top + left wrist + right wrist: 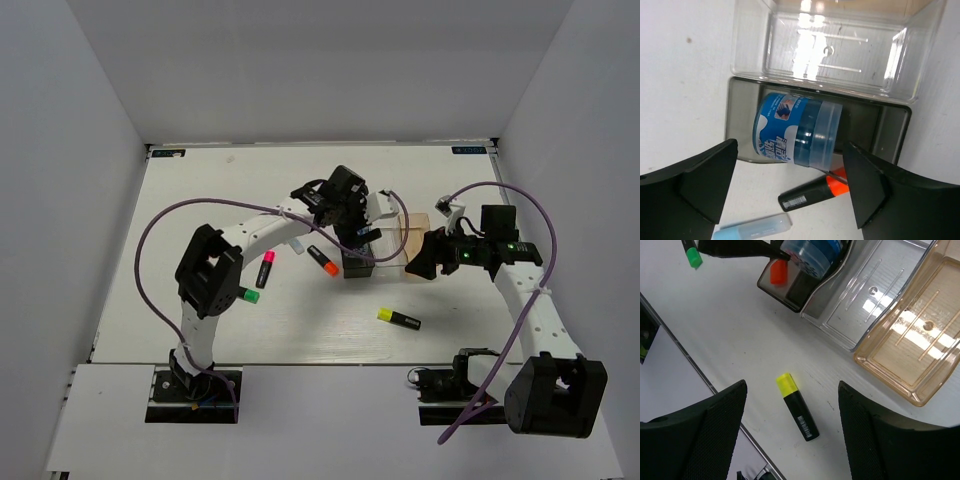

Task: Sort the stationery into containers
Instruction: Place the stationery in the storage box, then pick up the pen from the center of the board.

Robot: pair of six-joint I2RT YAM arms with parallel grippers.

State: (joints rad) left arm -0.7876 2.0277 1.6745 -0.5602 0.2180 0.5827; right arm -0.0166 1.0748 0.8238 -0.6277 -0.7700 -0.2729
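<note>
While arched forward, the left tool (790, 145) gapes over the grey bin (876, 127).

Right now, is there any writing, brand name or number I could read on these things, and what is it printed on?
Nothing reads clearly.
Blue-and-white tub: white characters on its blue label, too blurred to read.
Orange highlighter: barcode sticker, print too small.
Yellow highlighter: white print on the black body, too small.
Blue stickers at the far corners: too small.
</note>
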